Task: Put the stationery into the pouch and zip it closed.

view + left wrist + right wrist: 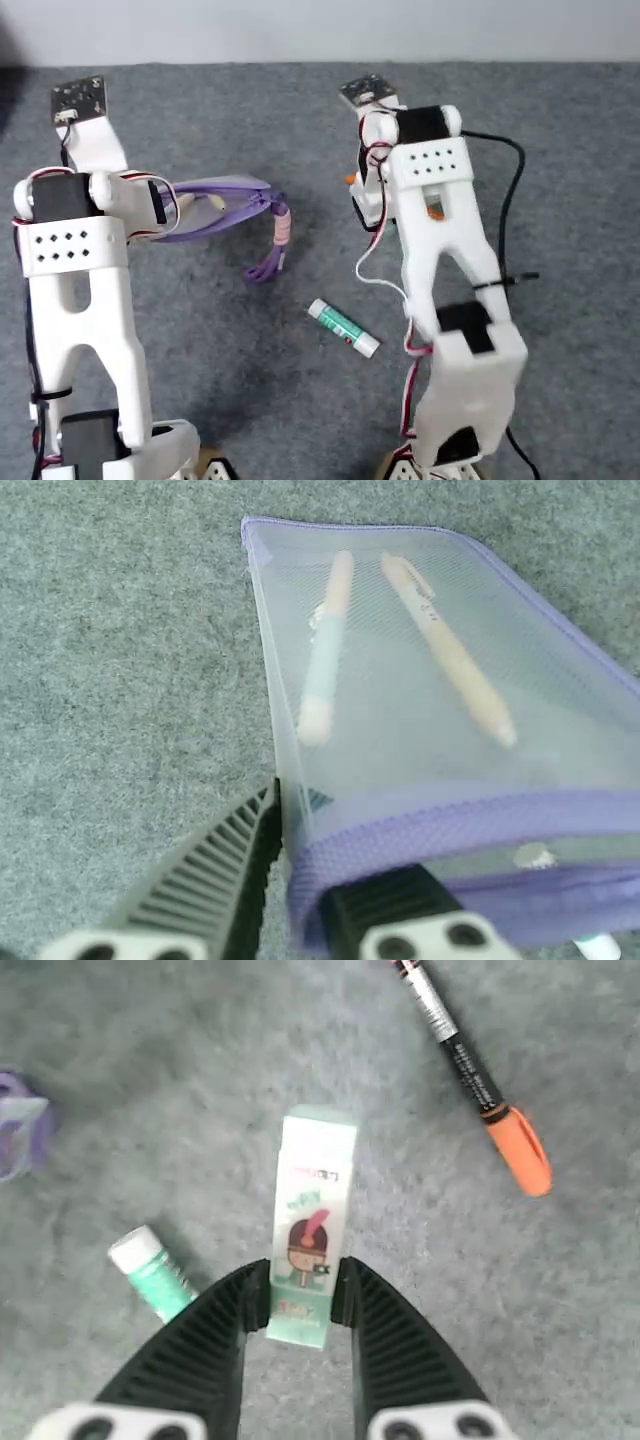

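Pouch side first: clamping the purple-trimmed edge of the soft, translucent mesh pouch (420,680) in the left pincer (295,860), shut tight on the fabric, and ideally holding it lifted and steady with two slim pens (325,650) inside. Passing over the smooth, round glue stick (343,327) lying on the fuzzy grey tabletop (200,320). Gripping the boxy, paper-sleeved eraser (310,1220) by one end in the right pincer (300,1290), closed snugly onto it near an orange-capped marker (470,1070), and probably best feeding it in narrow end first.

Two pens (325,650) inside pouch (400,755) — glue stick (343,328) to its right.
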Controlling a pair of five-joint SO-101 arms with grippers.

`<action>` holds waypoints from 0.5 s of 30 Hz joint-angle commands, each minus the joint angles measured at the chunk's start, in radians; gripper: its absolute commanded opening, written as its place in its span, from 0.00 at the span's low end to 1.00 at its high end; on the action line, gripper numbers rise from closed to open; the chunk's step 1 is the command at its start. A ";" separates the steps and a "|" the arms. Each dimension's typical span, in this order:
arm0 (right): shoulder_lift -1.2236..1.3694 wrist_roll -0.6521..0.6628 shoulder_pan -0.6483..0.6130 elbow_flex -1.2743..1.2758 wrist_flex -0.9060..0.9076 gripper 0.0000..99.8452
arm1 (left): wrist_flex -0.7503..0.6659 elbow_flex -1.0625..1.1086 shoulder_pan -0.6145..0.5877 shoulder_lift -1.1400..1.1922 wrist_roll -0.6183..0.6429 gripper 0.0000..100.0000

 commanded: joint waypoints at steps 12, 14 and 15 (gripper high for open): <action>-0.757 -0.048 -0.285 0.367 -0.056 0.01 | 0.005 -0.041 0.005 0.002 0.009 0.01; -0.802 -0.092 -0.340 0.373 -0.087 0.01 | 0.005 -0.041 0.006 0.002 0.009 0.01; -0.816 -0.120 -0.372 0.373 -0.096 0.01 | 0.005 -0.041 0.006 0.002 0.009 0.01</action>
